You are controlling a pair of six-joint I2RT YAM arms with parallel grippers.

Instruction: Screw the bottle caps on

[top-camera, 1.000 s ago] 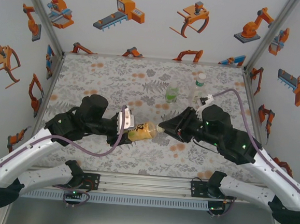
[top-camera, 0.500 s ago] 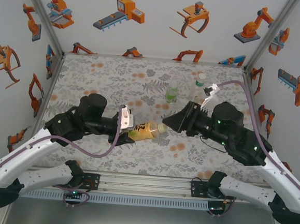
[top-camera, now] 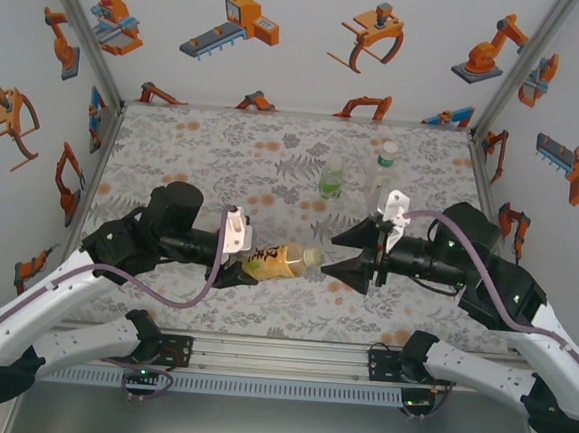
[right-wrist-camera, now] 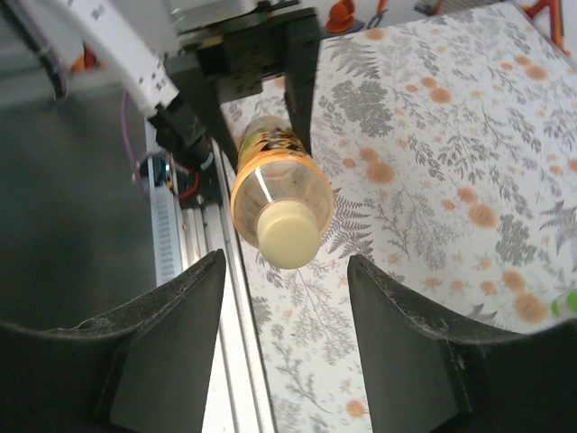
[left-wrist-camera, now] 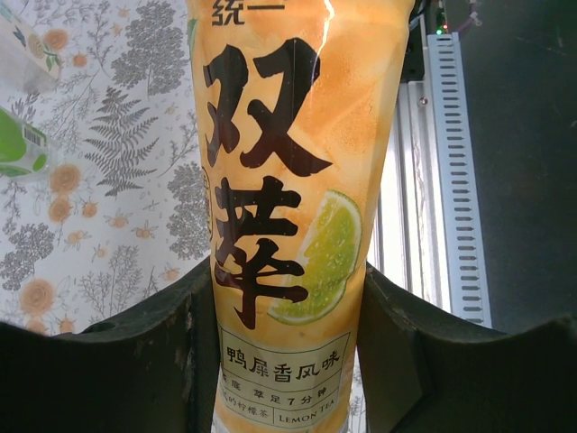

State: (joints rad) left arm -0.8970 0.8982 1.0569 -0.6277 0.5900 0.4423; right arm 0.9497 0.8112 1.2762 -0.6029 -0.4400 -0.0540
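Note:
My left gripper [top-camera: 249,260] is shut on the amber bottle [top-camera: 278,260], holding it level above the table with the neck pointing right. In the left wrist view the yellow label [left-wrist-camera: 287,180] fills the gap between the fingers [left-wrist-camera: 135,352]. A pale yellowish cap [right-wrist-camera: 288,233] sits on the neck of this bottle [right-wrist-camera: 270,176]. My right gripper [top-camera: 332,255] stands open just right of the cap [top-camera: 312,255], its jaws apart from it on either side in the right wrist view. The short green bottle [top-camera: 331,183] and the slim clear bottle [top-camera: 385,164] stand upright behind.
The floral table cover [top-camera: 224,151] reaches back to the printed walls. A metal rail [top-camera: 279,354] runs along the near edge between the arm bases. The green bottle [left-wrist-camera: 18,149] shows at the left of the left wrist view.
My right gripper has opened off the cap, risen and turned its wrist. The left gripper still holds the amber bottle, now slightly higher.

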